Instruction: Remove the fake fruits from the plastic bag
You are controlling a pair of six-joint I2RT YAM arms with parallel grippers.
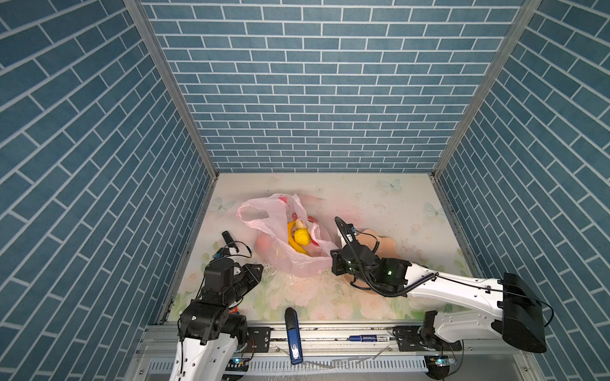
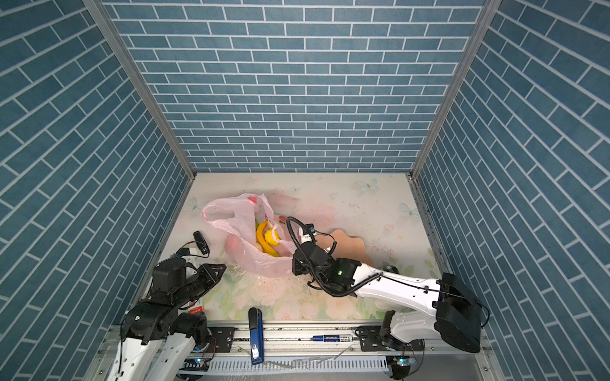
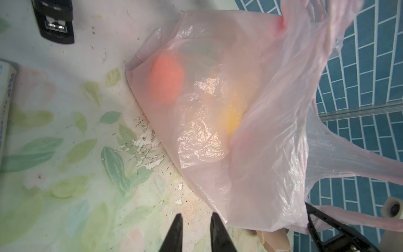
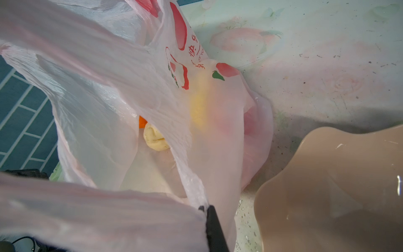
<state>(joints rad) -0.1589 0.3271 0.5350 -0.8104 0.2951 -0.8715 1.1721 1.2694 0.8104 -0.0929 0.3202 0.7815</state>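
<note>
The thin translucent pink plastic bag (image 1: pixel 297 265) lies slumped on the left half of the floral tabletop (image 1: pixel 379 204) with its mouth gaping upward. Every fruit that shows sits inside it, so by my reading the emptying has not begun and the whole lot is left to lift out. Just beside it, the peach-coloured scalloped plate (image 1: pixel 388 245) shows no fruit on the part the right arm leaves uncovered. Inside the bag, in both top views, a curved yellow toy banana (image 1: pixel 290 235) lies with a knobbly yellow ball (image 1: pixel 302 237) resting against it and a small cream ball (image 1: pixel 299 223) at its far end. A red-orange ball (image 3: pixel 166 81) glows through the film near a bottom corner. The right gripper (image 4: pixel 206 208) is pinched tight on the bag's rim film, while the left gripper (image 3: pixel 195 216) hovers near the bag's base, jaws a narrow gap apart, holding nothing
</note>
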